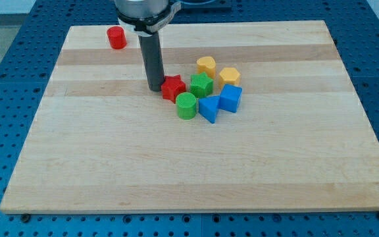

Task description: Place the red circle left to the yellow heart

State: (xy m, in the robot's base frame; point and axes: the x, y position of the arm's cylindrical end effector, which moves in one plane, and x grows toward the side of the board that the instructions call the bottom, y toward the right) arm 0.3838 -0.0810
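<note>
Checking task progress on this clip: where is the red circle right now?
The red circle sits alone near the board's top-left corner in the camera view, far up-left of the yellow heart and the block cluster. My tip is beside the red star, not the circle.
</note>
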